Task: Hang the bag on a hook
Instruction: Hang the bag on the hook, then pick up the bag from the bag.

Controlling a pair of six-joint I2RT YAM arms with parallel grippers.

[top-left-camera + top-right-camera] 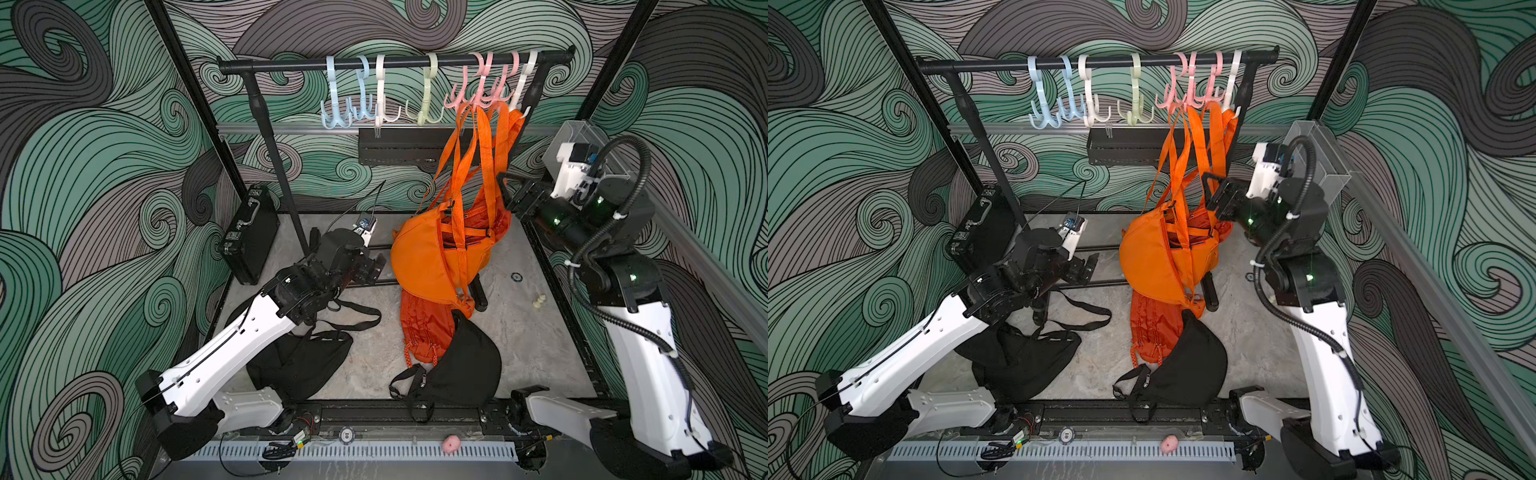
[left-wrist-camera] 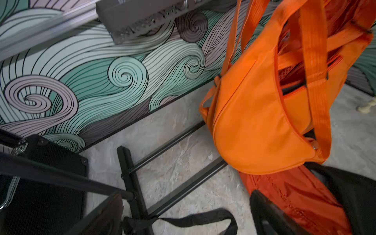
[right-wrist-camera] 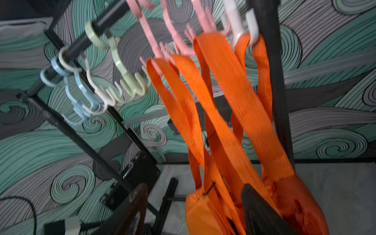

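in both top views the orange bag [image 1: 432,257] hangs by its long straps from the pink hooks [image 1: 482,89] at the right end of the black rail [image 1: 291,64], its body low over the bench [image 1: 536,332]. the right gripper [image 1: 509,195] stands just right of the straps, jaws parted, holding nothing. the left gripper [image 1: 374,268], left of the bag's body, is spread wide and empty. these views also show a black bag [image 1: 299,365] under the left arm, a second black bag [image 1: 465,370] at lower centre, a darker orange sack [image 1: 424,328] lying between them, and a black case [image 1: 249,237] leaning at the left wall.

the left wrist view brings the bag's body close at right of frame, its top opening gaping.

the right wrist view shows the straps looped over the pink prongs, with another orange strap on a white hook [image 3: 242,34]. a green hook [image 3: 126,79] hangs bare at upper left.

the bench is pale marbled grey. the walls carry green and grey swirls.
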